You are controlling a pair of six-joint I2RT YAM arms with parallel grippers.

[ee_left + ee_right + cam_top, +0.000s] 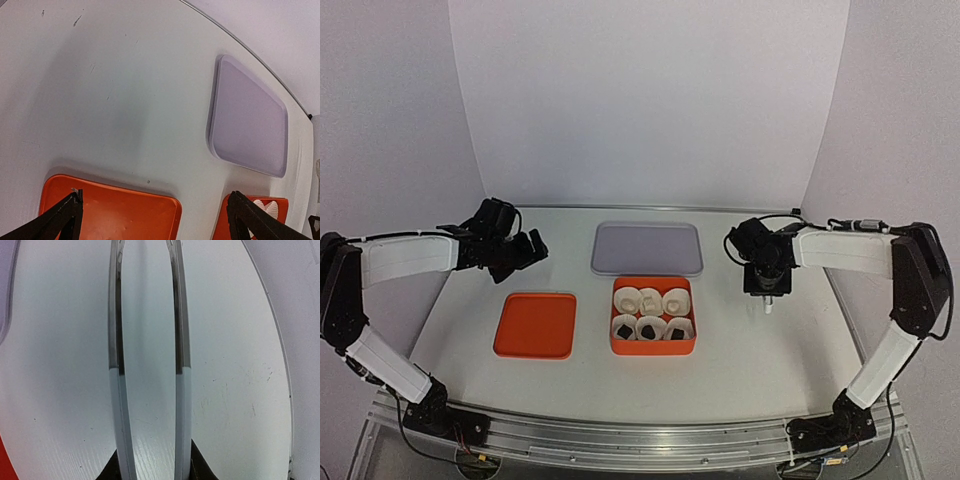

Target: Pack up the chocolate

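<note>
**A:** What are the grippers doing?

**B:** The right gripper (767,283) is pinched on a pair of tweezers (119,410), off to the right of the orange box (653,347). The blades stand apart with nothing between them, tips down over bare table (770,360). The left gripper (523,258) is spread wide and empty, well to the left of the box and farther back.

**A:** And the chocolate?

**B:** It is all in the box, I'd say. I count six paper cups (676,290) in two rows of three. There are three dark lumps (649,328) in the near row. The three cream lumps (651,298) in the far row are hard to tell from the white paper. There is also one orange lid (535,325) lying flat just left of the box, and one pale lilac tray (647,248) just behind it.

**A:** So what could go wrong?

**B:** Probably the lid. It lies flat, so the fingers may only push it across the table and not catch its rim. If it goes on crooked, it could crush a cup or tip a lump out. And if the tweezers swing back over the box, their tips could snag a cup.
</note>
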